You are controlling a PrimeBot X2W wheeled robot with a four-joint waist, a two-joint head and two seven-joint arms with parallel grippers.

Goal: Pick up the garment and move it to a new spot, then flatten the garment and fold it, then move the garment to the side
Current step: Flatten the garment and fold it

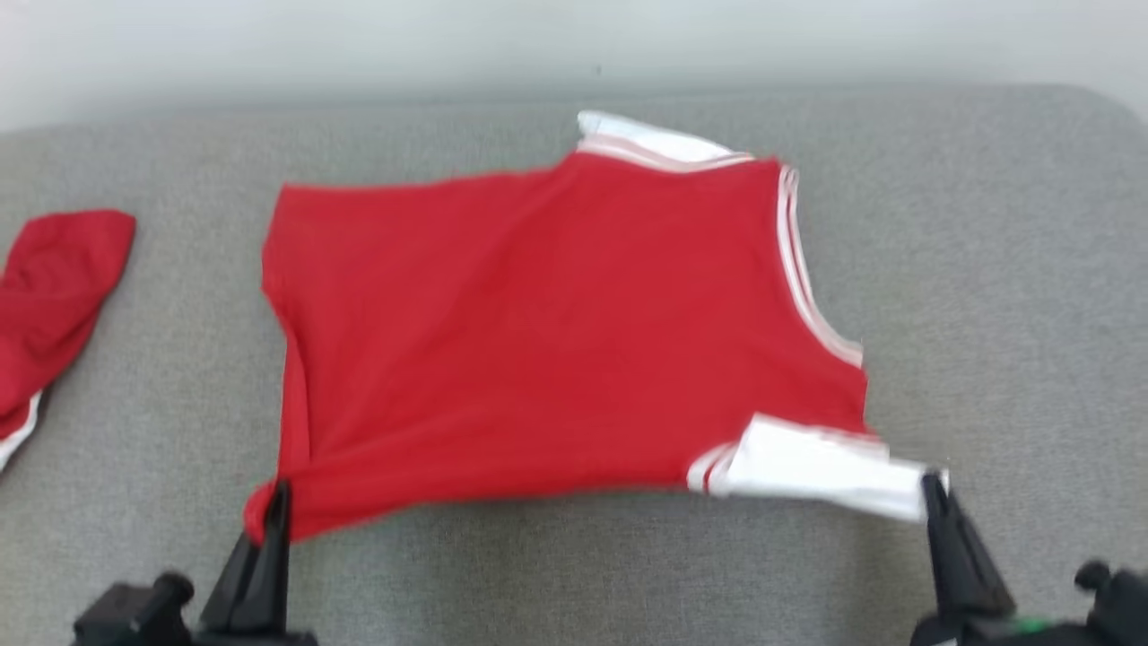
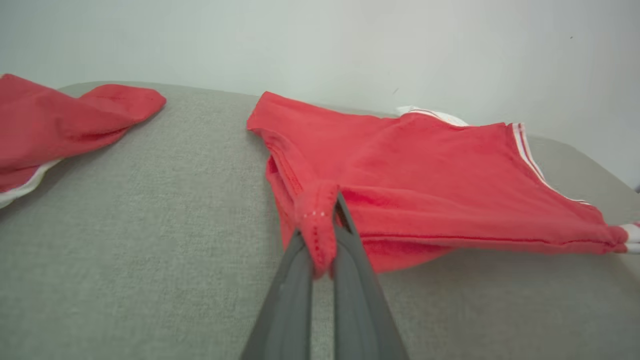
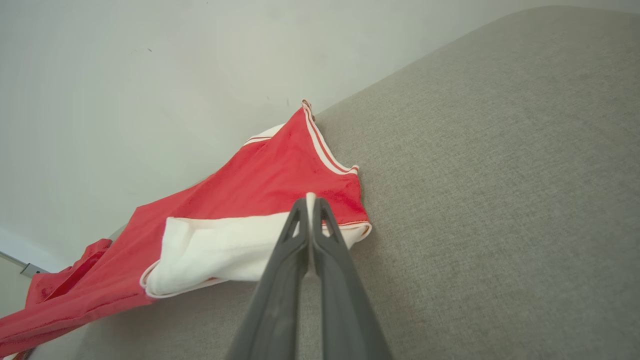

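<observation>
Nearest me, the left end effector (image 1: 279, 504) is clamped on a red corner of the garment (image 1: 556, 332), and the right end effector (image 1: 934, 492) on its white end. Beyond them it lies spread across the grey tabletop (image 1: 1004, 269). A red cloth (image 1: 49, 296) lies off to the left.

On the grey woven cushion (image 1: 987, 269), a red white-trimmed jersey garment (image 1: 556, 332) lies spread.
A crumpled red cloth (image 1: 54, 287) lies well apart to its left; left gripper (image 1: 280, 493) and right gripper (image 1: 933, 484) pinch its near corners; pale wall (image 1: 269, 45) behind.
</observation>
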